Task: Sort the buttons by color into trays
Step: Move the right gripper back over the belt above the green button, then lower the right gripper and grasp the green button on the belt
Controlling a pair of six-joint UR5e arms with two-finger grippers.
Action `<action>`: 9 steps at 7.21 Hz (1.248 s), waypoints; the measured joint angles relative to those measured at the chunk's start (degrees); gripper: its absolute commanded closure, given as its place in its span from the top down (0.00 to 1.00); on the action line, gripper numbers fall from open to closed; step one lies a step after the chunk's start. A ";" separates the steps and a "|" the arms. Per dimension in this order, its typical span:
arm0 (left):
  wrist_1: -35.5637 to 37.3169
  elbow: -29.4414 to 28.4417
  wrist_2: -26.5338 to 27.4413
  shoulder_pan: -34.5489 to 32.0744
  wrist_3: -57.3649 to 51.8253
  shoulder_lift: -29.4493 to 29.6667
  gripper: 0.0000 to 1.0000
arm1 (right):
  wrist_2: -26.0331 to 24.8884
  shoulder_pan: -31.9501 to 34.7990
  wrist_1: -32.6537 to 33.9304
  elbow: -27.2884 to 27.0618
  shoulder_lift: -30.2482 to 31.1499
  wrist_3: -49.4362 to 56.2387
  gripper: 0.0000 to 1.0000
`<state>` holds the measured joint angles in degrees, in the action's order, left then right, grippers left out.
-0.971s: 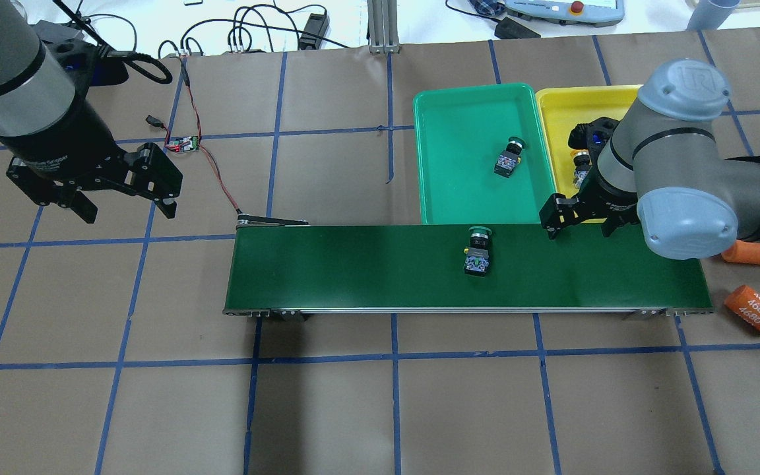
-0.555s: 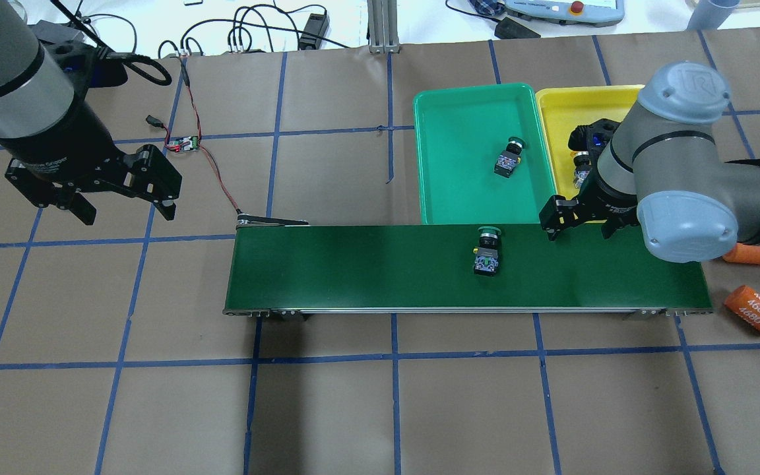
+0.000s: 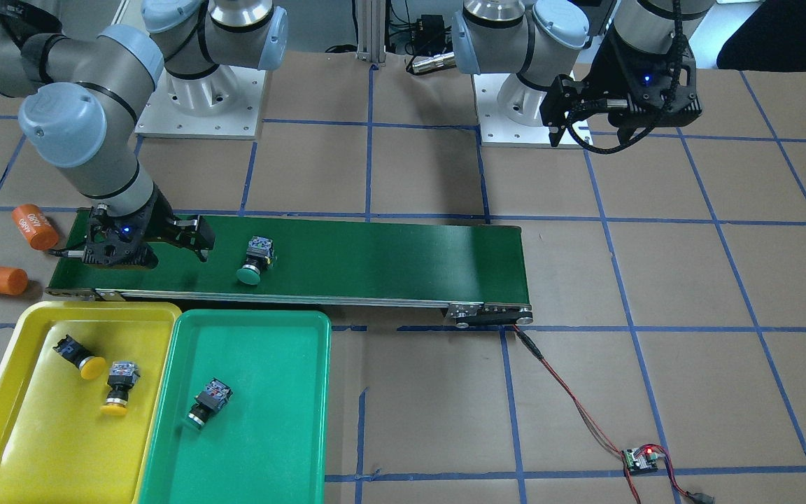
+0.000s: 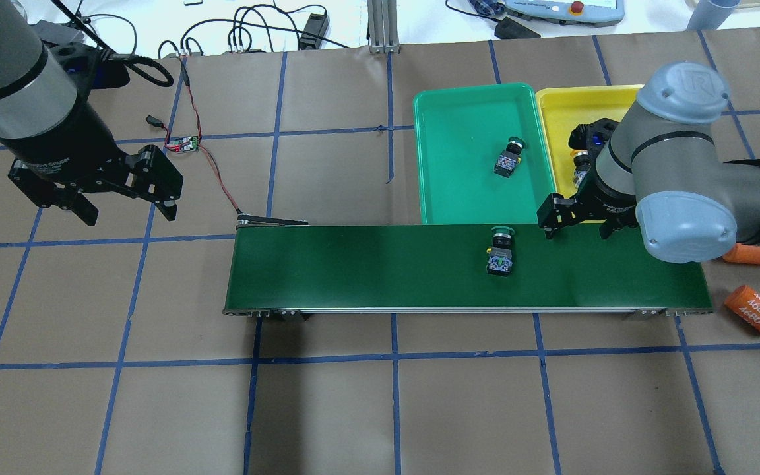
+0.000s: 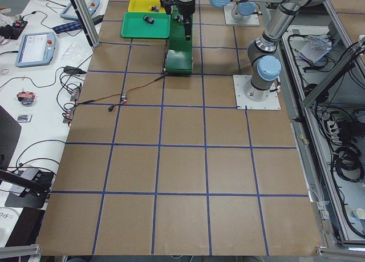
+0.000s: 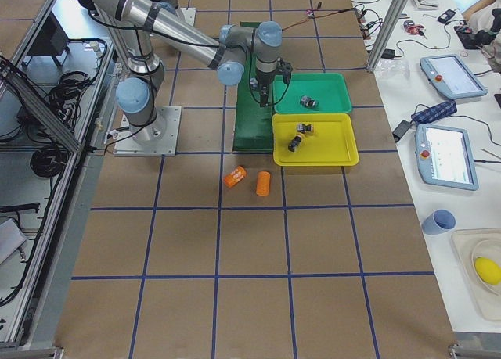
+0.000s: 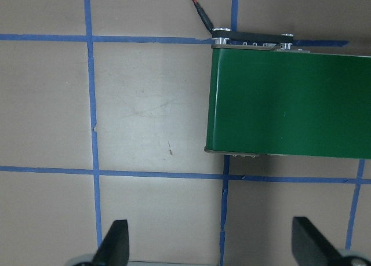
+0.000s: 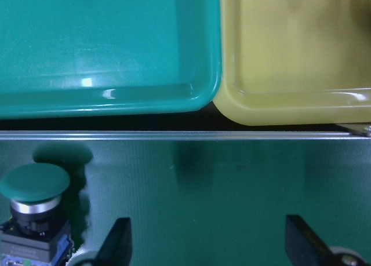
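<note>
Belt status: conveyor belt [image 4: 353,264] carries one green button [image 4: 500,254], lying on its side near the belt's far long edge, toward the right-arm end. Cap points at that far edge, body toward the robot.

Right gripper [image 8: 210,243]: jaws spread wide, nothing between them, held low over the belt's far edge at the right-arm end. The green button sits outside the jaws, just beside the finger [image 8: 119,240] nearer the belt's middle, not touching it as far as the wrist view shows.

Left gripper [image 7: 210,246]: jaws wide, empty, above the brown table cover beyond the belt's opposite end, clear of the belt.

Trays: green tray [image 3: 270,420] and yellow tray [image 3: 39,434] lie side by side, touching, just beyond the belt's far long edge at the right-arm end; the yellow one is the outer.
- Green tray: one green-capped button [image 3: 208,402], on its side.
- Yellow tray: two yellow buttons [image 3: 78,353] [image 3: 117,388], close together, on their sides.

Off the belt's right-arm end: two orange cylinders [image 4: 757,310] [image 4: 753,253] on the table, one marked 4680.
</note>
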<state>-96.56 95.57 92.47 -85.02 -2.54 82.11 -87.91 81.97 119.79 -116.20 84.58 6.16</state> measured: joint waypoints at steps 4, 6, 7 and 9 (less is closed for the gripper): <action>0.12 -0.09 -0.07 0.02 0.07 0.40 1.00 | 0.48 0.57 0.02 0.27 0.28 -4.56 0.93; 0.47 -0.17 -0.22 -0.04 0.08 -0.04 1.00 | 0.49 2.03 0.06 0.34 0.10 -7.72 0.93; 0.46 -0.18 -0.21 -0.04 0.06 -0.26 1.00 | 0.39 2.81 0.00 0.34 -0.08 -9.03 0.93; 0.38 -0.18 -0.13 -0.02 0.00 -0.50 1.00 | 0.55 3.45 -0.06 0.20 -0.42 -9.74 0.93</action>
<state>-96.18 95.39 92.33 -85.04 -2.54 81.61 -87.36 85.41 119.74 -116.00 84.16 -3.58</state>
